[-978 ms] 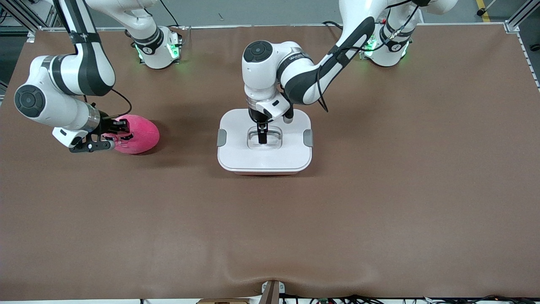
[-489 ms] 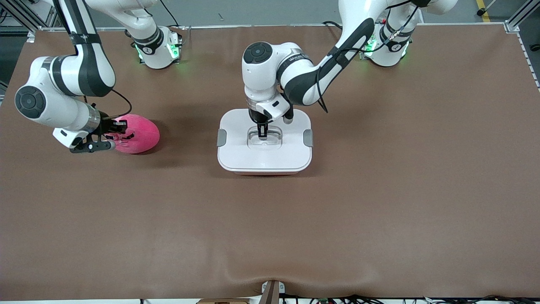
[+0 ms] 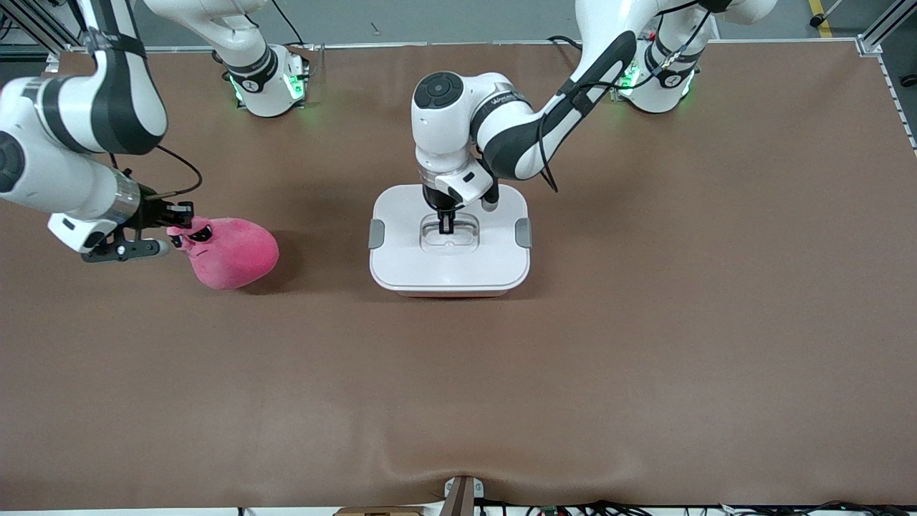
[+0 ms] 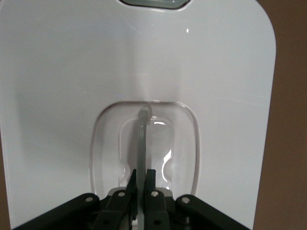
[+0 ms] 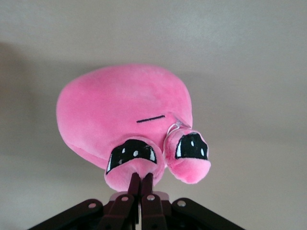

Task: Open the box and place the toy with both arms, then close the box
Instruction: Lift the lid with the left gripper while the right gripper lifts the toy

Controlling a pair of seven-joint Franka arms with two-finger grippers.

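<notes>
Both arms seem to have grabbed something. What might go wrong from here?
The right end effector pinches the toy only by one protruding eye, so the plush might swing or slip free when carried. The left end effector is shut on the thin clear handle of the lid; with the grey clips at its sides, the whole box might lift with it.

Robotics lab, or a test cell much like one. Two white arms [image 3: 501,129] bolted at green-lit bases [image 3: 269,86] along one edge of a wide table [image 3: 645,344] under a plain brown mat. Aluminium frame posts [image 3: 885,25] at the corners, bare grey floor with a yellow stripe [image 3: 817,14], loose cables [image 3: 573,509] bundled at the near edge.
</notes>
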